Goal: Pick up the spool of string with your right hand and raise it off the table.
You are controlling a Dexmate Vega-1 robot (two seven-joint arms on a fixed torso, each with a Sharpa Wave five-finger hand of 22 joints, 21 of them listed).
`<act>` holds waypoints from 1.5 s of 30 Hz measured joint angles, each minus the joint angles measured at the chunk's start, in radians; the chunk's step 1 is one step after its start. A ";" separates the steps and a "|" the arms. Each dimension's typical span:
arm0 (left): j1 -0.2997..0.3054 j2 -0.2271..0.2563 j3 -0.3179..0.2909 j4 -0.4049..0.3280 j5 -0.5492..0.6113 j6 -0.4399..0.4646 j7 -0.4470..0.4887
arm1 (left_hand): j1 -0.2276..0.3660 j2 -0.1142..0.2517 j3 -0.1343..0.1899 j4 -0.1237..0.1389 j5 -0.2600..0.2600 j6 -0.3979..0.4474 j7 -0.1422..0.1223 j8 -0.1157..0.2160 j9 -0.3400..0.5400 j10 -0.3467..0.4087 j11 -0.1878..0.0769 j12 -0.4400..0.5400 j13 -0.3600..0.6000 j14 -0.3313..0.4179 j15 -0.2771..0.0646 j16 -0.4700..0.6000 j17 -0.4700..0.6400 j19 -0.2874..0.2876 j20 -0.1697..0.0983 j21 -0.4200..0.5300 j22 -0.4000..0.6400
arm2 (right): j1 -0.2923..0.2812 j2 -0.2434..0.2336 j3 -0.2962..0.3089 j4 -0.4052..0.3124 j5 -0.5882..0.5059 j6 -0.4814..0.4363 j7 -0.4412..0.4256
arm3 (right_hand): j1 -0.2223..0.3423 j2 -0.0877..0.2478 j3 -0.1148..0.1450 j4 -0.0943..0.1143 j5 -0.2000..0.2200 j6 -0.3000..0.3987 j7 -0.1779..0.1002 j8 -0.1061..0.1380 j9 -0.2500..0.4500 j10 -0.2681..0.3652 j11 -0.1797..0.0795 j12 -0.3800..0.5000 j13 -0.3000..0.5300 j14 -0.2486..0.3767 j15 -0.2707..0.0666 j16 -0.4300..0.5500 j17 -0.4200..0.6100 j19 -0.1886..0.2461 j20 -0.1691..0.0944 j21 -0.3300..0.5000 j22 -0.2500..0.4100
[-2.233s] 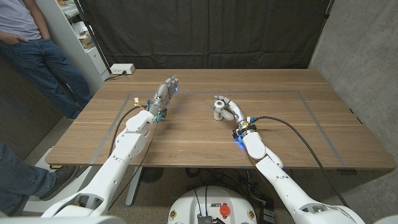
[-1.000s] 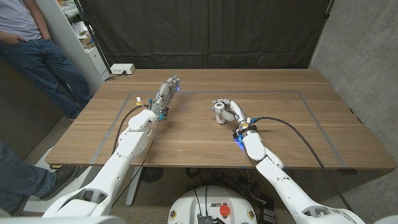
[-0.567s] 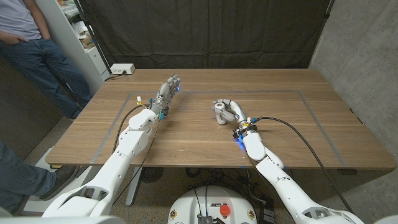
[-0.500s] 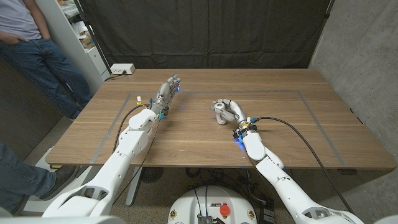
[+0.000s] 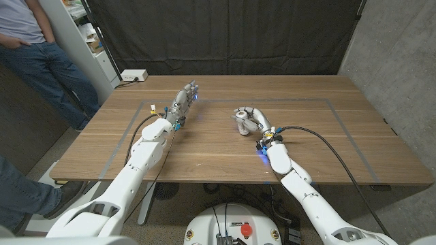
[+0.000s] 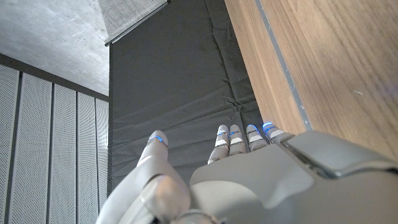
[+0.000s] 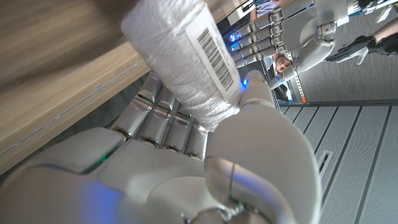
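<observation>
A white spool of string (image 5: 240, 122) with a barcode label (image 7: 214, 51) stands in the middle of the wooden table (image 5: 327, 146). My right hand (image 5: 253, 122) wraps around it, fingers curled over its far side and thumb (image 7: 261, 134) against its near side. Whether the spool's base still touches the wood I cannot tell. My left hand (image 5: 182, 101) hovers edge-down above the table's left middle, fingers (image 6: 239, 137) stretched straight out and holding nothing.
A grey tape line (image 5: 344, 122) marks a rectangle on the table. A white power strip (image 5: 133, 75) lies at the back left corner. A person in jeans (image 5: 48, 64) stands left of the table beside a white shelf (image 5: 92, 41).
My right hand's fingers have closed tighter around the spool and the hand has shifted slightly. The left arm has shifted slightly to the right.
</observation>
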 measured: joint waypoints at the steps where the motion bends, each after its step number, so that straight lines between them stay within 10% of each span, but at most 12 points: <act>1: 0.000 0.000 0.001 0.000 0.001 0.000 0.000 | 0.000 0.000 0.000 0.000 0.000 0.000 0.000 0.000 0.000 0.000 0.000 0.000 0.000 0.000 0.000 0.000 0.000 0.000 0.000 0.000 0.000 | -0.001 0.000 0.001 -0.003 0.000 0.000 0.000 | 0.000 0.000 0.000 0.000 0.000 0.000 0.000 0.000 0.000 0.000 0.000 0.000 0.000 0.000 0.000 0.000 0.001 0.000 0.000 0.000 0.003; 45: -0.009 -0.001 0.014 -0.004 0.005 -0.006 -0.002 | 0.004 0.012 0.000 0.000 0.000 0.005 -0.002 0.000 0.000 0.000 0.000 0.000 0.000 0.000 0.000 0.000 0.000 0.000 0.000 0.000 0.000 | -0.034 0.017 0.055 -0.131 0.050 0.037 0.094 | 0.006 -0.006 0.000 0.000 -0.033 0.012 -0.002 -0.001 0.018 0.036 0.010 0.002 -0.034 0.038 -0.006 -0.009 0.015 0.011 -0.004 0.045 0.030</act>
